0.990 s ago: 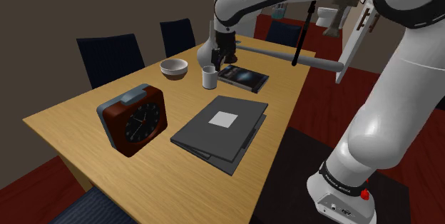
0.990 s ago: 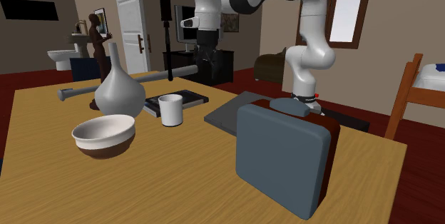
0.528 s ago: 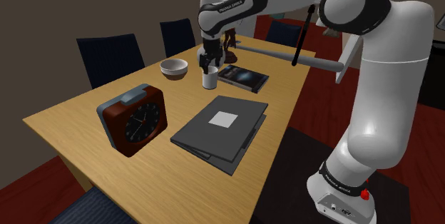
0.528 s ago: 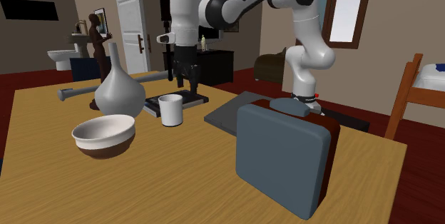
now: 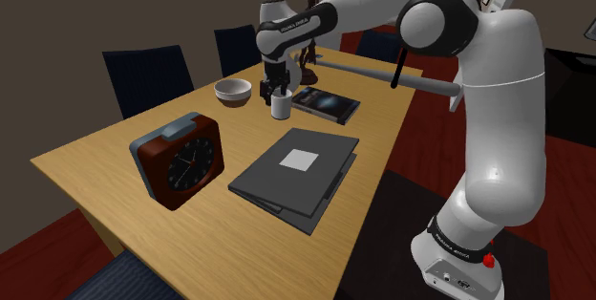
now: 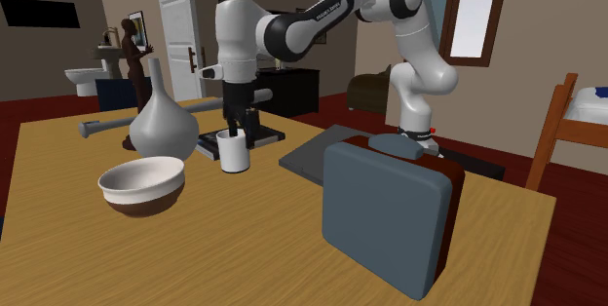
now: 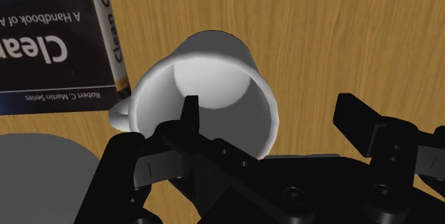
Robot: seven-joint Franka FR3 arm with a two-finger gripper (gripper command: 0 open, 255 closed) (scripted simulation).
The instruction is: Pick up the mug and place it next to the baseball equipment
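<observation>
White, plain and smooth, the small handled mug [image 5: 281,107] stands upright on the light wooden table [image 5: 95,169], a little above and left of the centre of the shoulder view. It sits between a white bowl with a brown foot [image 5: 233,90] and a dark paperback book [image 5: 327,103]. From the wrist view its mouth is a clean round ring, its inside is empty, and its stubby handle points toward the book's spine [image 7: 57,37].

The black two-finger gripper [image 7: 271,105] hangs directly over the mug [image 7: 214,80], jaws spread wide and clasping nothing. One finger is lined up over the hollow and the other is outside the wall, on the side away from the handle. That looks like a pinch on the rim.

Such a hold is thin. If the inner finger comes down on the rim instead of past it, the mug may be knocked over or shoved against the book. A shallow bite on a slick curved wall could also let the cup swing or slip during the lift.

The long grey baseball bat [image 6: 102,122] lies across the far end of the table, at middle left in the second exterior view. A grey round-bellied vase [image 6: 163,124] stands just in front of it, so a low carry risks clipping that vase or the book.
</observation>
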